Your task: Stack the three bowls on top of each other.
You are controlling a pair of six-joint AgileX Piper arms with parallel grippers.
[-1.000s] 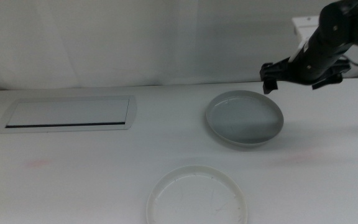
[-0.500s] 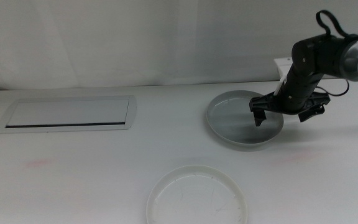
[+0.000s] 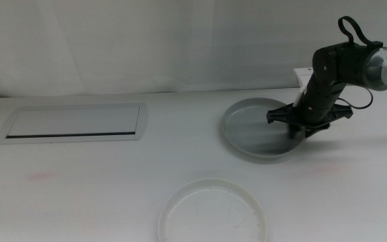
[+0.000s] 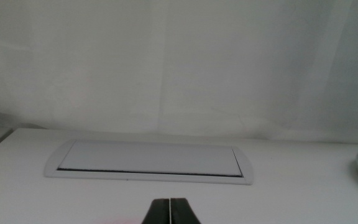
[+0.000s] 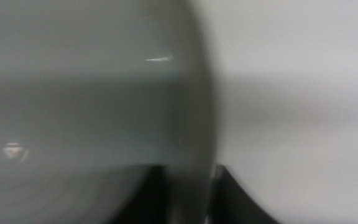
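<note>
1. Where the right gripper (image 3: 296, 129) has its tip down at the right-hand rim of the grey-blue bowl (image 3: 257, 128), its two dark jaws stand apart, one inside the rim and one outside, as the right wrist view shows; they straddle the wall and whether they touch it cannot be told.
2. Grey-blue bowl: on the table (image 3: 113, 188), right of centre and toward the back. Shallow, with a low upright wall.
3. Cream white bowl (image 3: 213, 212): near the front edge, partly cut off by the picture's bottom, well apart from the grey-blue one.
4. Third bowl, mint green: not visible in any view.
5. Left gripper (image 4: 169, 211): waiting above the table at the near left, jaws together, holding nothing, facing the flat white panel (image 4: 151, 162).
6. Handling, as a judgement: the bowls look rigid, light and smooth-surfaced, so likely slippery. The rim wall is the only practical hold. A one-sided pinch may let the bowl tilt; lift level.
</note>
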